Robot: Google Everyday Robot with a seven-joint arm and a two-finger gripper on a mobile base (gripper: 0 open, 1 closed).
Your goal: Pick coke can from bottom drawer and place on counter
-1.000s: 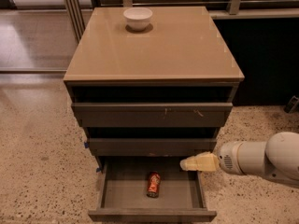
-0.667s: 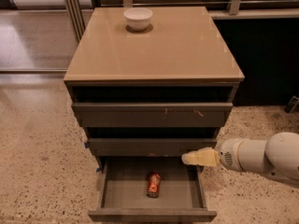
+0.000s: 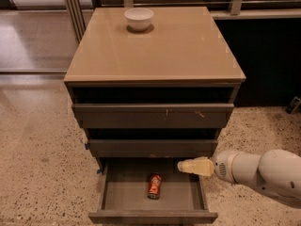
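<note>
The coke can (image 3: 154, 186) lies on its side in the middle of the open bottom drawer (image 3: 117, 199), red-orange with its top towards the drawer's back. My gripper (image 3: 184, 166) reaches in from the right on a white arm. Its cream fingertips hang above the drawer's right rear part, up and to the right of the can, not touching it. The tan counter (image 3: 160, 46) tops the cabinet.
A white bowl (image 3: 138, 18) stands at the counter's back, left of centre. Two more dark drawers (image 3: 150, 114) sit above the open one, slightly ajar. Speckled floor (image 3: 42, 173) surrounds the cabinet. A dark wall panel (image 3: 268, 55) is to the right.
My gripper has moved a little to the left and downward, over the drawer's right rear. The can has not moved.
</note>
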